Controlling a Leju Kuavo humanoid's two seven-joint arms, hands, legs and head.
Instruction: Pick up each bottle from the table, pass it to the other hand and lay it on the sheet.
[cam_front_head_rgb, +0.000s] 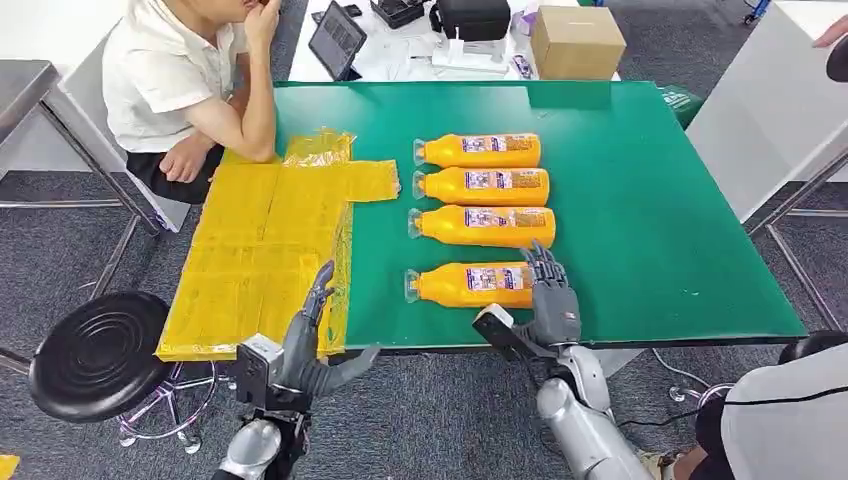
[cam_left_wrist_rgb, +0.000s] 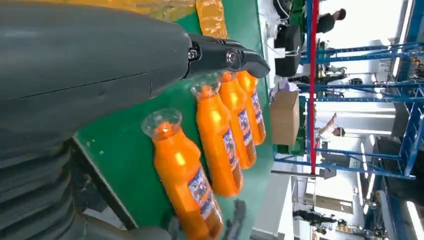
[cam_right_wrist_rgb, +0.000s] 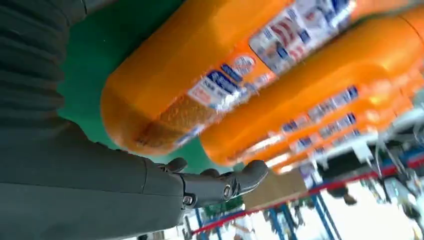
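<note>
Right hand (cam_front_head_rgb: 551, 298) sits at the base end of the nearest bottle (cam_front_head_rgb: 468, 285), fingers spread beside it and closed on nothing; left hand (cam_front_head_rgb: 312, 338) waits open near the yellow sheet (cam_front_head_rgb: 250, 260). Four bottles lie in a row on the green table (cam_front_head_rgb: 650, 200). Full of orange liquid, the nearest looks heavy, stiff and smooth, apt to roll, so the labelled middle seems the safest hold.

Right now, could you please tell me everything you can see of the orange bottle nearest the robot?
The nearest orange bottle looks like plastic, with a clear cap and a blue-and-white label. It lies on its side on the green table, cap pointing toward the yellow sheet, closest of four in a row. The right hand reaches over its base end; contact is unclear.
</note>
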